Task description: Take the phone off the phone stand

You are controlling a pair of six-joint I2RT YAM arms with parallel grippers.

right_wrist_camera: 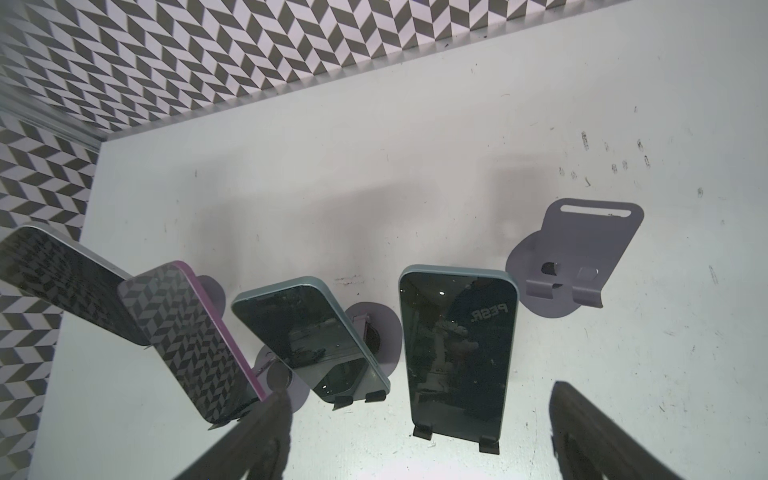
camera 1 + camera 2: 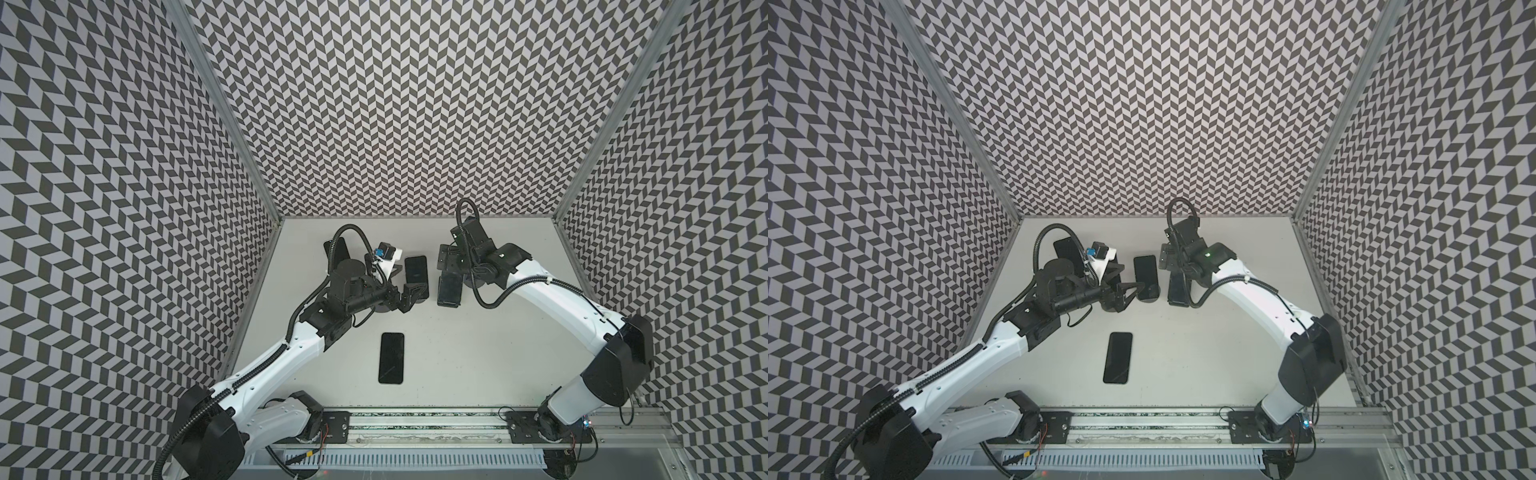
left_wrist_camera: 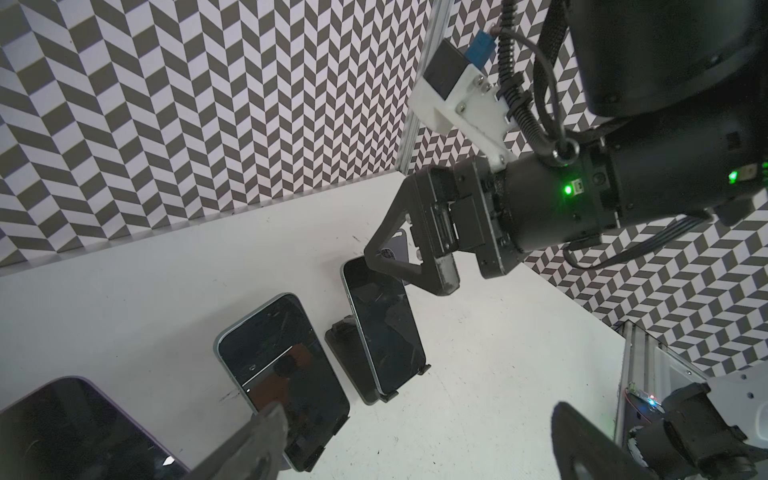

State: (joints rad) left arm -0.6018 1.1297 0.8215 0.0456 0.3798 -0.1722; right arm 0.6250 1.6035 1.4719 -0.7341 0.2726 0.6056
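Just 1 o'clock of table (image 2: 519, 353) centre in both top views, the phone (image 1: 459, 353) I take as the target leans on its stand (image 3: 347, 365), bottom edge in the two black lips, so not removed yet. Right gripper (image 1: 417, 392) hangs right over it, fingers spread wider than the phone with a gap either side in the right wrist view, gripping nothing. The left wrist view puts one fingertip at the phone's top edge; touching or not, can't tell. Left gripper (image 3: 415, 409) sits at 9 o'clock of that phone, fingers spread wide, empty. Flat phone (image 2: 391, 358) lies on the table toward 6 o'clock, well apart from the row, and an empty stand (image 1: 575, 257) sits just beside the target. My read is that one phone is already off and set down. Rest of the row on the 12 o'clock side is loaded: teal phone (image 1: 307, 336) and pink-edged phone (image 1: 195, 332) on stands, last phone (image 1: 62, 282) looks propped too, its stand hidden. Left to do, as I judge it: close on the target's sides, lift clear of the lips, lay it on free table. If every phone counts, roughly one of five done.
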